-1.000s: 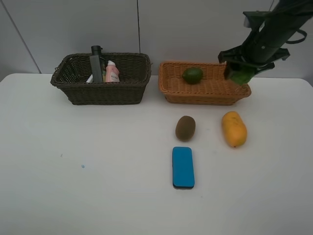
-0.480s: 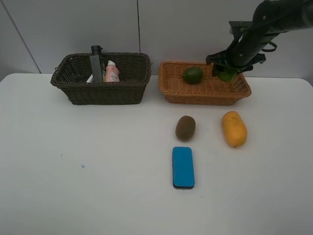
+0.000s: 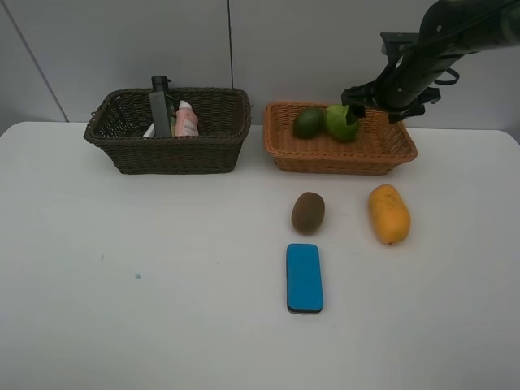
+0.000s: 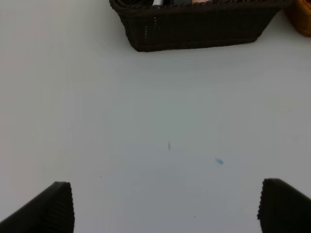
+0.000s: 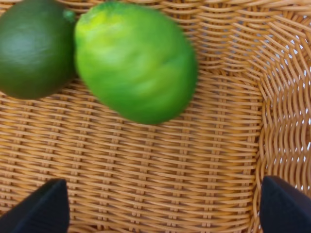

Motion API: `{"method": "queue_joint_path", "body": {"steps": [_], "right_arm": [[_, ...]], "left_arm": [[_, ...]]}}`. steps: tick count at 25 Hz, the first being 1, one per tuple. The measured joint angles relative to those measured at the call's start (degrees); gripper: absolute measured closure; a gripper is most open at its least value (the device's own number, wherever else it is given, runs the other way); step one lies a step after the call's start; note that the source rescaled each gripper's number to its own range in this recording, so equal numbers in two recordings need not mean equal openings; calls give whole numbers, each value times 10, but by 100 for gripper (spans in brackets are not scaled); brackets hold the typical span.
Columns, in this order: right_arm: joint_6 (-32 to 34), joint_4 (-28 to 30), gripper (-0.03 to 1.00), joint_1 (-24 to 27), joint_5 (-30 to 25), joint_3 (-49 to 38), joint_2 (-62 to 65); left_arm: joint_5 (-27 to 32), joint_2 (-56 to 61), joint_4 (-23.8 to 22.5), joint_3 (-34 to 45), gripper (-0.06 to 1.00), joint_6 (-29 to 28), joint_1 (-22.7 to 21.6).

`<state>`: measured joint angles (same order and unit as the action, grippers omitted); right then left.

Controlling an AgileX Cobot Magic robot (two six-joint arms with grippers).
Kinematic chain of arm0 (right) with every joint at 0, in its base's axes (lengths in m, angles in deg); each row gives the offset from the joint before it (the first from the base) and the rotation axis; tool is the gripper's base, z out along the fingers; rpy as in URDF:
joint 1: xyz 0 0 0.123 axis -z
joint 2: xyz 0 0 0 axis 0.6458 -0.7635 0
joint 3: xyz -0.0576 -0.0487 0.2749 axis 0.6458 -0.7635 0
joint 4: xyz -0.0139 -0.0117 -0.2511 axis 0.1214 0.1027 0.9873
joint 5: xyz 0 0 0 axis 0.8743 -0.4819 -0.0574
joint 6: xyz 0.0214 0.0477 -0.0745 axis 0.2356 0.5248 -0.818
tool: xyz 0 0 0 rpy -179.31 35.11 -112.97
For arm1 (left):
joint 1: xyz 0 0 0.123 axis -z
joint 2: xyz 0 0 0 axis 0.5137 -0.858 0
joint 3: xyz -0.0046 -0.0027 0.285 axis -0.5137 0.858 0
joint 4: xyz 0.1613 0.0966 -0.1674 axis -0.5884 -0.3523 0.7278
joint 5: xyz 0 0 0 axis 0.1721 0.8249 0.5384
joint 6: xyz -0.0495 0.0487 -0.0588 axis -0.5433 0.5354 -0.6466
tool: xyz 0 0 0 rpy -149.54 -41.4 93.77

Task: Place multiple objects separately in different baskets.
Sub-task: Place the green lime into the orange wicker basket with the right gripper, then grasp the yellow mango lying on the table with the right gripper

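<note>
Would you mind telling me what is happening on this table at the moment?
A two-armed robot is sorting items into two baskets. The right gripper hovers open over the tan basket, where a light green fruit and a darker green fruit lie side by side. The dark basket holds a pump bottle and a pink bottle. The kiwi, mango and blue eraser lie on the table, not yet sorted. The left gripper hangs open and empty above the table.

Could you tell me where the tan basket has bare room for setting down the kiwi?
In the tan basket, the right half, between the lighter green fruit and the right wall, is bare wicker, as is the front strip. Left of centre is crowded: that fruit touches the darker green fruit.
</note>
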<state>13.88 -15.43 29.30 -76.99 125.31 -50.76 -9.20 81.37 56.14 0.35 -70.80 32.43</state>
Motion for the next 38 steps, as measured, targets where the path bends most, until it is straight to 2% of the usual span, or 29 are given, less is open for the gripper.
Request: {"method": "queue_joint_path", "body": {"steps": [4,8,11,18,20,24,31,38], "right_arm": [[0,0,-3,0,-14,0,2],[0,0,-3,0,-62,0,23],[0,0,-3,0,-123,0,51],[0,4,-3,0,-335,1,124],[0,4,-3,0,-353,-13,144],[0,4,-3,0,-341,-78,188],[2,-23,-3,0,-221,-192,203],[2,-28,-3,0,-181,-207,147]], "left_arm": [[0,0,0,0,1,0,0],[0,0,0,0,1,0,0],[0,0,0,0,1,0,0],[0,0,0,0,1,0,0],[0,0,0,0,1,0,0],[0,0,0,0,1,0,0],[0,0,0,0,1,0,0],[0,0,0,0,1,0,0]]}}
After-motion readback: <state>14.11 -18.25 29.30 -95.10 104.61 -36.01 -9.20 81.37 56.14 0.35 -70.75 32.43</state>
